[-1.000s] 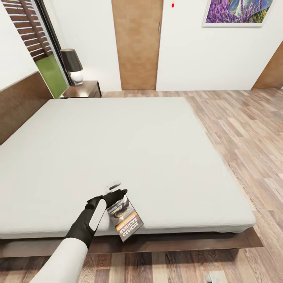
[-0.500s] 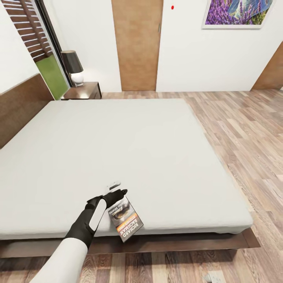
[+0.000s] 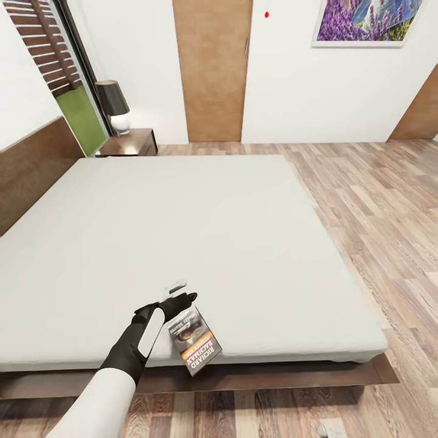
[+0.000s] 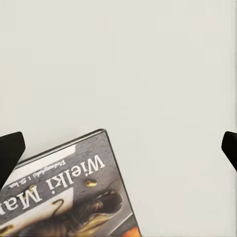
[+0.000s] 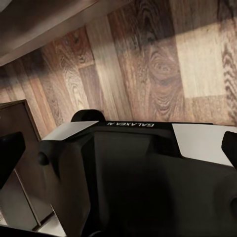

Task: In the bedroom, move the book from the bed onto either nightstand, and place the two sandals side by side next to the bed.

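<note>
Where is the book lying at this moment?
In the head view the book lies on the bed, at its near edge, just right of the left gripper; the nightstand stands far off at the bed's head.

Grey-mattressed bed (image 3: 201, 231), book (image 3: 194, 340) at near edge

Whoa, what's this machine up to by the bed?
A robot stands at the side of a large low bed with a plain light-grey mattress. Its left pincer hangs just above a small thin paperback book with an orange band, which lies flat near the mattress's near edge. The wrist view shows the fingers spread wide, not gripping the book. A low dark-brown wooden nightstand with a lamp waits at the far corner. The right pincer, also open, hangs over the wood floor.
</note>
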Robot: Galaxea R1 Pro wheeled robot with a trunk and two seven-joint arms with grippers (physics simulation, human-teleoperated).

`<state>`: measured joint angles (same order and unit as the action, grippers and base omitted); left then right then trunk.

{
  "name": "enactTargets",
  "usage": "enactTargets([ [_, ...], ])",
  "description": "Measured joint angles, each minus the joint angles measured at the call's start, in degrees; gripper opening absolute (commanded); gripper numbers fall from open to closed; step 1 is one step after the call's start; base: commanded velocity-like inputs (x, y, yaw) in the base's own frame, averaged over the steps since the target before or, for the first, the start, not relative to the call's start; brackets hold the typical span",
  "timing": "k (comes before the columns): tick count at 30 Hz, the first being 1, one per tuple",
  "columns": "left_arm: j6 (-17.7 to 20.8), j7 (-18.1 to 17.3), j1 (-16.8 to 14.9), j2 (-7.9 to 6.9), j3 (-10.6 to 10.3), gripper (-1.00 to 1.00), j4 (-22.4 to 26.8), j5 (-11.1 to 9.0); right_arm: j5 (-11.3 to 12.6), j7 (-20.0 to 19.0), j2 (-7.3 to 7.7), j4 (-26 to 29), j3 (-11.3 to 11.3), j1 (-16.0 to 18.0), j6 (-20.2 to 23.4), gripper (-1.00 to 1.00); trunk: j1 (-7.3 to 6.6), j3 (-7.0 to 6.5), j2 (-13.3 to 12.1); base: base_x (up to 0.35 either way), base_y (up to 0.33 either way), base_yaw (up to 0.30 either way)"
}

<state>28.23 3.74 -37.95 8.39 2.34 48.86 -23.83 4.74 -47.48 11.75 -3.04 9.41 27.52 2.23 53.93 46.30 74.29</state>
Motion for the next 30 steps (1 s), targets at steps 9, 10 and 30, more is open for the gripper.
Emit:
enactTargets([
  [9, 0.0, 0.0, 0.0, 0.0, -0.07, 1.0, -0.01, 0.0, -0.01, 0.0, 0.0, 0.0, 0.0, 0.0, 0.0, 1.0, -1.98, -1.62, -3.61, 0.0, 0.0, 0.0],
  [10, 0.05, -0.03, 0.0, 0.0, -0.05, 1.0, 0.04, -0.02, -0.01, 0.0, 0.0, 0.0, 0.0, 0.0, 0.0, 1.0, -2.2, -1.8, -4.01, 0.0, 0.0, 0.0],
  [30, 20.03, -37.4, 10.09, -13.51, -0.36, 1.0, 13.5, -4.67, 0.03, -0.27, 0.09, 0.0, 0.0, 0.0, 0.0, 1.0, -6.59, -5.38, -12.04, 0.0, 0.0, 0.0],
])
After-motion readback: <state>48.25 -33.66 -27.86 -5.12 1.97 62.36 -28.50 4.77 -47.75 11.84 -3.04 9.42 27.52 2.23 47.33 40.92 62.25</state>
